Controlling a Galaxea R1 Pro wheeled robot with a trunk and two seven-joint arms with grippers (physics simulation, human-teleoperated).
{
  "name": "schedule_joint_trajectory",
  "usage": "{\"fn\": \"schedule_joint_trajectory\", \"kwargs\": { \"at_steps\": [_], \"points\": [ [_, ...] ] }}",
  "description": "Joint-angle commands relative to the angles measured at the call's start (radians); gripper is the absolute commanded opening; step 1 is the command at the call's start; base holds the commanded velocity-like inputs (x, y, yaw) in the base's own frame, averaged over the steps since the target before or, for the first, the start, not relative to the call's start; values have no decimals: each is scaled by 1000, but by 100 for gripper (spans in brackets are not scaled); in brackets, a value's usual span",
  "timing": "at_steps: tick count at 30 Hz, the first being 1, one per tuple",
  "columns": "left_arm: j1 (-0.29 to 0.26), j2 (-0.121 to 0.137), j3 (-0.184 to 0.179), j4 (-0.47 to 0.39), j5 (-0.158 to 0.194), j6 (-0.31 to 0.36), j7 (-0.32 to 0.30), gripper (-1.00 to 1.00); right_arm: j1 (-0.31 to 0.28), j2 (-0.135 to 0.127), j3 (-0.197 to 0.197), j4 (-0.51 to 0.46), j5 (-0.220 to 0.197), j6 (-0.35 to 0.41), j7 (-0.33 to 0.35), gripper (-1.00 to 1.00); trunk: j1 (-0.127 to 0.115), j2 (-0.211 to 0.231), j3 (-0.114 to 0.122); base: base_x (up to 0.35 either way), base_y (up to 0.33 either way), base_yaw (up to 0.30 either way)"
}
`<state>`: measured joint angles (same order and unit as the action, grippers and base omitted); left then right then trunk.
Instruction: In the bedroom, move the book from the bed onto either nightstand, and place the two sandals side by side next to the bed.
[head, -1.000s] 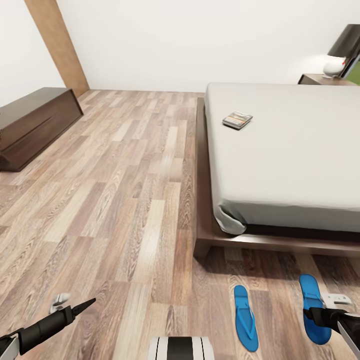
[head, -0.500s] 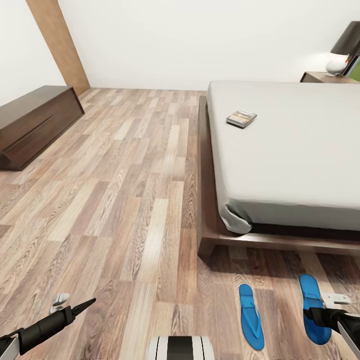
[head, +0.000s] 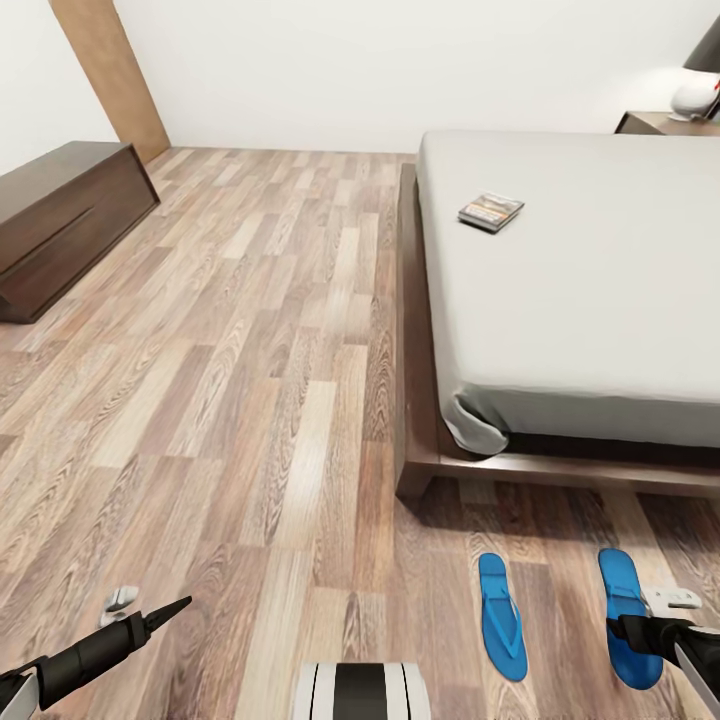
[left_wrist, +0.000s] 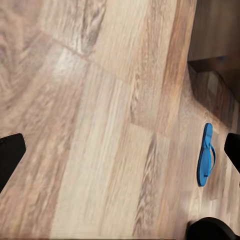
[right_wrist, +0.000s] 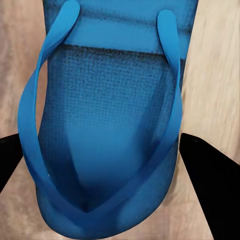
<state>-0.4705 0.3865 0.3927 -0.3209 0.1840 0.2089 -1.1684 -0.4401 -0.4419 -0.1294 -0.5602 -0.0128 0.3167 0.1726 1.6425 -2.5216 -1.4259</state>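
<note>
Head view: two sandals at bed (head: 560, 300) foot, left on floor, right in R gripper, well apart.
R gripper (right_wrist: 120, 165): holding right sandal (right_wrist: 107, 125), fingers closed on either side of it.
Sandal axis: runs toward bed, straps up.
Left sandal (head: 500, 615): between the arms, R arm nearer.
L gripper (left_wrist: 120, 150): wide, empty.
Book (head: 491, 211): on mattress, far.

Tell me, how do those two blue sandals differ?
The left sandal lies clear of both arms, while the right sandal is held in the right gripper, whose fingers grip it in the right wrist view. The left one lies on the floor. Both are bright blue flip-flops, straps up, off the foot of the bed.
</note>
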Motion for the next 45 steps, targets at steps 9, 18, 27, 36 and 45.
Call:
{"fn": "schedule_joint_trajectory", "kwargs": {
  "at_steps": [9, 18, 27, 36, 45],
  "points": [
    [0, 0, 0, 0, 3, 9, -3, 100, -5, 186, -8, 11, -3, 2, -213, -100, 4, -2, -36, 0, 0, 0],
    [0, -1, 0, 0, 3, 9, -4, 100, -9, 190, -9, 9, -8, 12, -333, -100, 8, -4, -70, 0, 0, 0],
    [0, -11, 0, 0, 3, 8, -2, 100, -11, 122, -10, -2, -11, 88, 94, -100, 12, -7, -105, 0, 0, 0],
    [0, -15, 0, 0, 2, 7, -2, 100, -10, 115, -15, -42, -7, 93, 106, -100, 16, -9, -140, 0, 0, 0],
    [0, -15, 1, 1, 2, 6, -3, 100, -10, 118, -16, -50, -4, 86, 107, -100, 16, -9, -144, 44, 0, 0]
  ]
}}
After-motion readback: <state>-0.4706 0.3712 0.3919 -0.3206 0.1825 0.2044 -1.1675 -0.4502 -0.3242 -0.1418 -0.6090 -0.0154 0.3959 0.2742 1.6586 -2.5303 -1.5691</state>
